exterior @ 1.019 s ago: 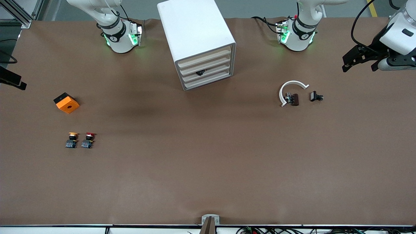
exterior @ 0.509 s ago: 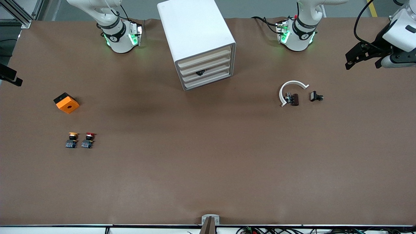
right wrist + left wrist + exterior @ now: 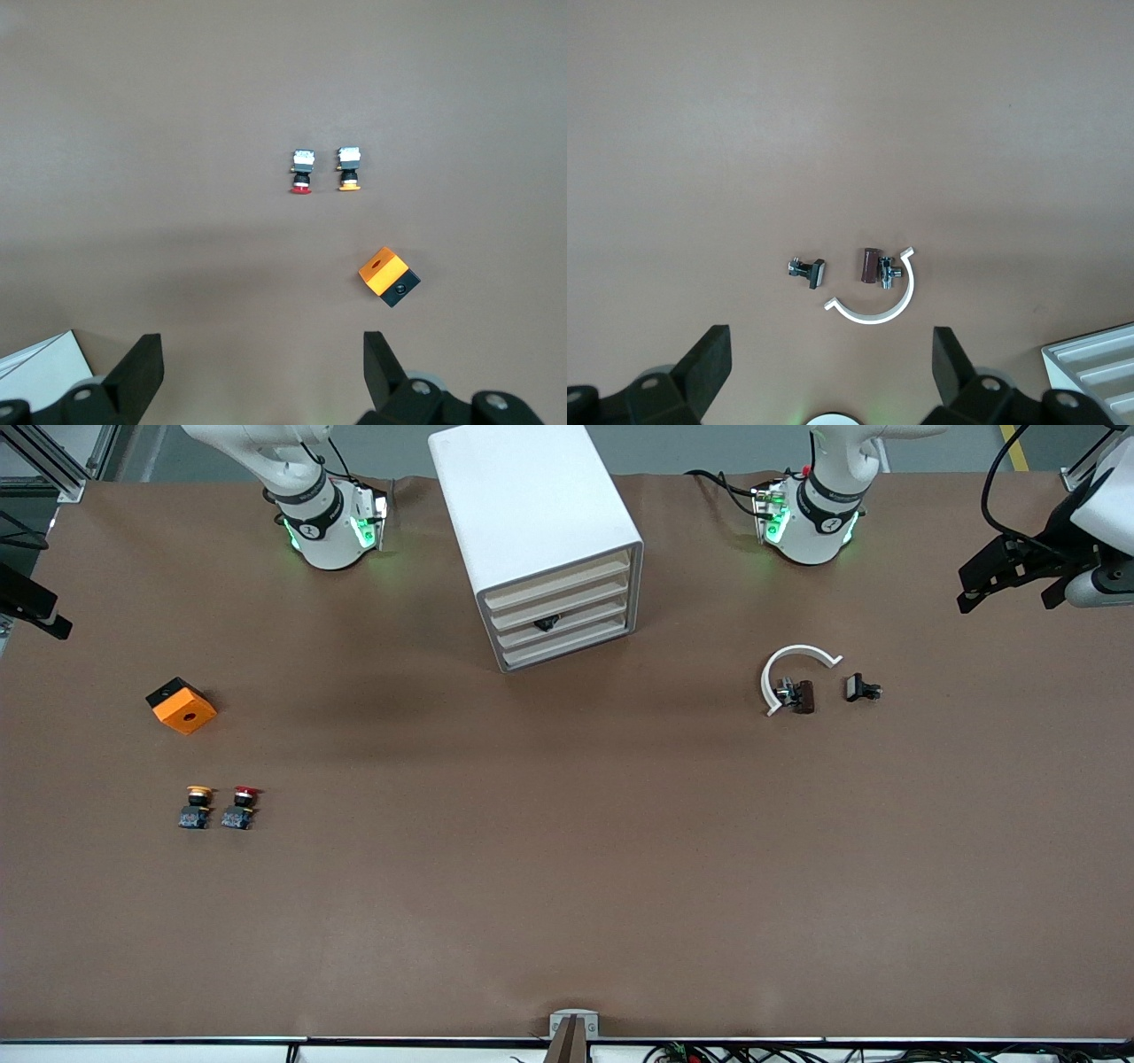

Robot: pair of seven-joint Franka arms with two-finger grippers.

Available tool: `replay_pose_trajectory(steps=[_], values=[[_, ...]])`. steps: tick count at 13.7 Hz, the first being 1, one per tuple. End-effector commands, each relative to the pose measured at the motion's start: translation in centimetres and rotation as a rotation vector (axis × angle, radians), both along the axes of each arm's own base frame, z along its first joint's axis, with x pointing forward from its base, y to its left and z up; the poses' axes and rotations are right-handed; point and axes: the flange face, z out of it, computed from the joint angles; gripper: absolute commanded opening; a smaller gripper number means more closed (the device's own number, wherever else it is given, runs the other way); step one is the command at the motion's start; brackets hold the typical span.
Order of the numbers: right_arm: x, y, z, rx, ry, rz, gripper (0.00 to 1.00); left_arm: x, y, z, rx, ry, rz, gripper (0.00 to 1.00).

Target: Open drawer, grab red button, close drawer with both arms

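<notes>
Red-capped push button on black blocky body (image 3: 241,808) sits on brown bench (image 3: 567,850) toward right arm's end, just beside yellow-orange-capped twin (image 3: 194,807) — orange cube with hole (image 3: 182,706) farther from front camera. Tall white box cabinet (image 3: 540,540) has all four cream-fronted drawers (image 3: 560,609) shut. Left tool (image 3: 830,372) wide, empty, high over bench's left end. Right tool (image 3: 261,376) wide, empty — high over right end.

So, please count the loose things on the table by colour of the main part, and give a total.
Red-capped button: 1
Yellow-capped button: 1
Orange cube: 1
White curved piece: 1
Brown small part: 1
Black small part: 1
Total: 6
</notes>
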Motion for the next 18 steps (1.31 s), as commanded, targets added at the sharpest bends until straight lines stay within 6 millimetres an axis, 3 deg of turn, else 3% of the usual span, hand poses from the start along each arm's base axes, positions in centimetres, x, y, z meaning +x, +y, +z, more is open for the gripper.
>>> replay_pose_trajectory(steps=[1,18], values=[[-0.58,0.23,0.0,0.011,-0.016,0.013,1.0,0.19,0.22,0.57,0.018,0.008,0.004,1.0],[-0.58,0.73,0.07,-0.03,-0.013,0.032,1.0,0.19,0.24,0.34,0.02,0.02,0.0,1.0]])
